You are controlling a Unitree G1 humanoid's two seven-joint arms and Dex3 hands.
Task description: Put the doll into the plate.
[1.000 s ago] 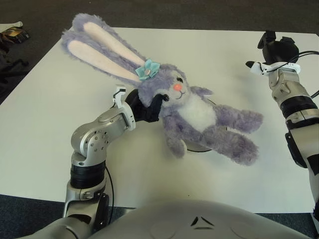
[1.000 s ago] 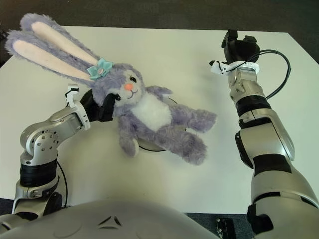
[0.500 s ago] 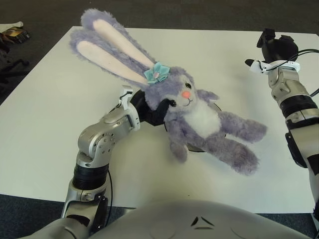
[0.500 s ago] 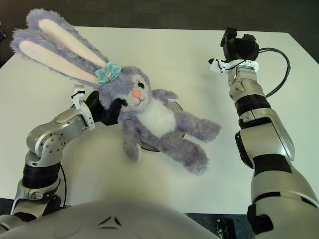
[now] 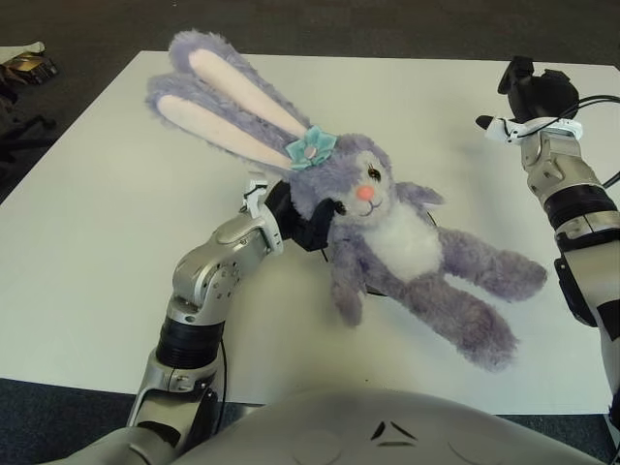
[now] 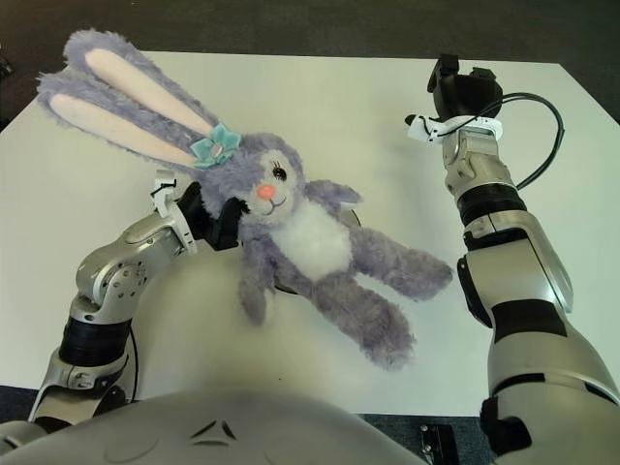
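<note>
Left eye view: doll (image 5: 387, 242) gripped at head by left hand (image 5: 302, 215), held mid-surface over mostly hidden plate (image 5: 376, 288). Torso best lowered centred on plate before release. Right hand (image 5: 535, 95) near far right corner, fingers unclear.

Robot lab or test room, plain white table (image 5: 87, 223) under the left hand (image 5: 298, 215), dark carpet floor (image 5: 77, 29) beyond it
</note>
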